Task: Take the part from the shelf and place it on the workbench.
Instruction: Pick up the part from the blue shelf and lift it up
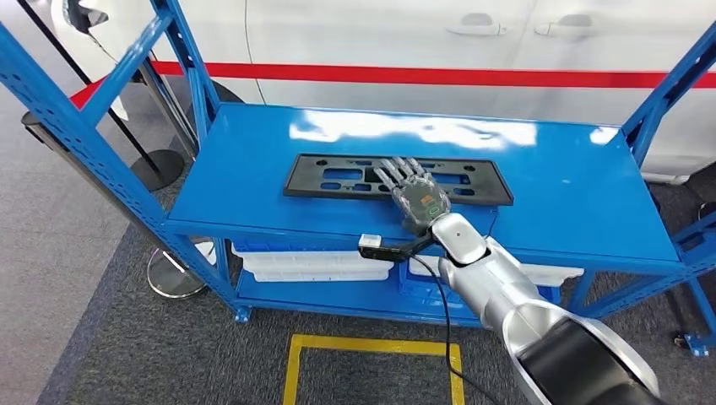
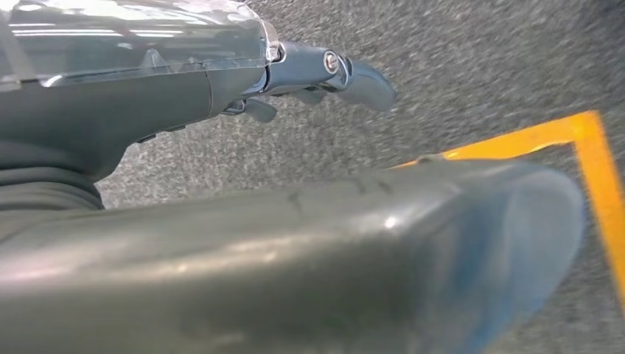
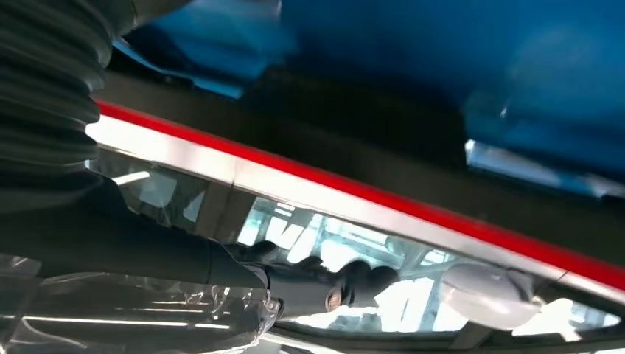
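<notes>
The part (image 1: 338, 177) is a flat black rectangular frame with cut-outs, lying on the blue shelf top (image 1: 574, 186) near its middle. My right hand (image 1: 414, 196) reaches in from the front and lies flat over the part's right half, fingers stretched and slightly spread, gripping nothing. Whether it touches the part I cannot tell. In the right wrist view the dark part (image 3: 354, 125) runs close by the hand's fingers (image 3: 361, 280). My left hand (image 2: 317, 74) appears in the left wrist view over grey carpet, fingers loosely extended and holding nothing.
A white car (image 1: 422, 42) with a red barrier tape in front of it stands right behind the shelf. White trays (image 1: 312, 266) sit on the lower shelf. Blue slanted uprights (image 1: 76, 126) frame both ends. A yellow floor marking (image 1: 371, 346) lies before the shelf, and a stanchion base (image 1: 173, 278) stands at the left.
</notes>
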Robot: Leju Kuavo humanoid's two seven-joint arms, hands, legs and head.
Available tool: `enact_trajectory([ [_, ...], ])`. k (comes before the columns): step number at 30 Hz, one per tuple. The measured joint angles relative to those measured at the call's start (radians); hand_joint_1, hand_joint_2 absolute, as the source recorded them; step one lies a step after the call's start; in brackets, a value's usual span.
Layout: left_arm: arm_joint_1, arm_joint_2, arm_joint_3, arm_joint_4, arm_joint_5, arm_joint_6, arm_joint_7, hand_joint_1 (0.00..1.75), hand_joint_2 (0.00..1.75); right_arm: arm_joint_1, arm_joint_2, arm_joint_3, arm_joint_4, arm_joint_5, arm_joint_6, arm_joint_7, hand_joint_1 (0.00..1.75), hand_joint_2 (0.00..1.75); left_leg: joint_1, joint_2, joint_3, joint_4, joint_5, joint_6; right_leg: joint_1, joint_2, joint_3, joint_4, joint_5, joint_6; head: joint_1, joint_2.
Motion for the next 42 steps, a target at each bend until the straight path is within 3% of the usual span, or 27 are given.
enact_trajectory([
  [2, -0.002, 0.000, 0.000, 0.000, 0.000, -0.001, 0.000, 0.00, 0.00, 0.015, -0.001, 0.000, 0.003, 0.000, 0.001, 0.000, 0.00, 1.75, 0.004, 0.005, -0.089, 0.148, -0.040, -0.008, -0.004, -0.002, 0.036, -0.020, -0.018, 0.001, -0.002, 0.000],
  [3, -0.002, 0.000, 0.000, 0.000, 0.000, -0.001, 0.000, 0.00, 0.00, 0.022, -0.002, 0.000, 0.005, 0.000, 0.002, 0.000, 0.00, 1.75, 0.007, 0.005, -0.136, 0.208, -0.042, -0.012, -0.006, -0.003, 0.050, -0.023, -0.028, 0.003, -0.002, 0.000],
  [4, 0.000, 0.000, 0.000, 0.000, 0.000, -0.001, 0.001, 0.00, 0.00, 0.027, -0.002, 0.000, 0.006, 0.000, 0.002, 0.000, 0.00, 1.75, 0.010, 0.006, -0.174, 0.235, -0.020, -0.018, -0.008, -0.003, 0.065, -0.025, -0.038, 0.006, -0.001, 0.000],
  [5, 0.002, 0.000, 0.000, 0.000, 0.000, -0.001, 0.001, 0.00, 0.00, 0.029, -0.001, 0.000, 0.006, 0.000, 0.002, 0.000, 0.00, 1.75, 0.013, 0.006, -0.195, 0.220, 0.028, -0.023, -0.011, -0.002, 0.080, -0.025, -0.049, 0.010, -0.001, 0.000],
  [7, 0.008, 0.000, 0.000, 0.001, 0.000, -0.001, 0.001, 0.00, 0.00, 0.030, -0.001, 0.000, 0.007, 0.000, 0.003, 0.000, 0.00, 1.75, 0.022, 0.010, -0.199, 0.109, 0.154, -0.034, -0.016, 0.001, 0.107, -0.024, -0.072, 0.020, -0.001, 0.000],
  [8, 0.011, -0.001, 0.000, 0.002, 0.000, -0.002, 0.001, 0.00, 0.00, 0.030, -0.001, 0.001, 0.007, 0.000, 0.004, 0.000, 0.00, 1.75, 0.022, 0.011, -0.194, 0.059, 0.198, -0.037, -0.017, 0.002, 0.116, -0.022, -0.081, 0.027, -0.002, 0.000],
  [9, 0.012, -0.001, 0.000, 0.004, 0.000, -0.002, 0.001, 0.00, 0.00, 0.030, -0.001, 0.001, 0.008, 0.000, 0.004, 0.000, 0.00, 1.75, 0.022, 0.012, -0.188, 0.026, 0.218, -0.036, -0.015, 0.003, 0.118, -0.018, -0.087, 0.033, -0.001, 0.000],
  [11, 0.008, -0.002, 0.000, 0.007, 0.000, -0.005, 0.001, 0.00, 0.00, 0.024, -0.001, 0.001, 0.007, 0.000, 0.003, 0.000, 0.00, 1.75, 0.020, 0.010, -0.177, 0.000, 0.201, -0.027, -0.011, 0.004, 0.113, -0.014, -0.094, 0.041, -0.001, 0.000],
  [14, 0.004, -0.002, 0.000, 0.007, 0.001, -0.014, -0.004, 0.00, 0.00, 0.013, 0.000, 0.001, 0.005, -0.001, 0.004, -0.002, 0.00, 1.75, 0.025, -0.002, -0.168, -0.025, 0.175, -0.024, -0.009, 0.003, 0.106, -0.015, -0.101, 0.034, 0.000, 0.000],
  [18, 0.004, -0.003, 0.000, 0.007, 0.002, -0.017, -0.015, 0.00, 0.00, 0.013, 0.000, 0.000, 0.005, -0.041, 0.036, -0.038, 0.00, 1.75, 0.025, -0.012, -0.171, -0.024, 0.171, -0.017, -0.009, 0.002, 0.109, -0.018, -0.093, 0.023, 0.000, 0.000],
  [24, 0.004, -0.003, 0.000, 0.007, 0.002, -0.011, -0.028, 0.00, 0.00, 0.012, 0.006, -0.010, -0.003, -0.118, 0.123, -0.078, 0.00, 1.75, 0.019, -0.014, -0.164, -0.024, 0.164, 0.004, -0.011, 0.002, 0.116, -0.019, -0.089, 0.027, 0.000, 0.000],
  [29, 0.004, -0.002, 0.001, 0.007, 0.000, 0.001, -0.031, 0.00, 0.00, 0.012, 0.009, -0.009, -0.004, -0.119, 0.141, -0.053, 0.00, 1.75, 0.012, -0.012, -0.158, -0.024, 0.162, 0.013, -0.018, -0.001, 0.126, -0.028, -0.097, 0.052, 0.000, 0.000],
  [32, 0.004, -0.002, 0.001, 0.007, 0.000, 0.007, -0.033, 0.00, 0.00, 0.012, 0.009, -0.009, -0.004, -0.127, 0.149, -0.054, 0.00, 1.75, 0.012, -0.011, -0.153, -0.024, 0.162, 0.013, -0.017, -0.001, 0.128, -0.027, -0.097, 0.055, 0.000, 0.000],
  [36, 0.004, -0.002, 0.001, 0.007, 0.000, 0.013, -0.034, 0.00, 0.00, 0.013, 0.009, -0.009, -0.004, -0.136, 0.152, -0.053, 1.72, 1.75, 0.012, -0.011, -0.151, -0.024, 0.163, 0.013, -0.017, -0.001, 0.128, -0.022, -0.097, 0.057, 0.000, 0.000],
  [42, 0.004, -0.002, 0.002, 0.007, 0.000, 0.025, -0.035, 0.00, 0.00, 0.019, 0.009, -0.013, -0.011, -0.195, 0.151, -0.093, 1.75, 1.75, 0.012, -0.010, -0.149, -0.024, 0.163, 0.013, -0.016, -0.001, 0.127, -0.018, -0.099, 0.057, 0.000, 0.000],
])
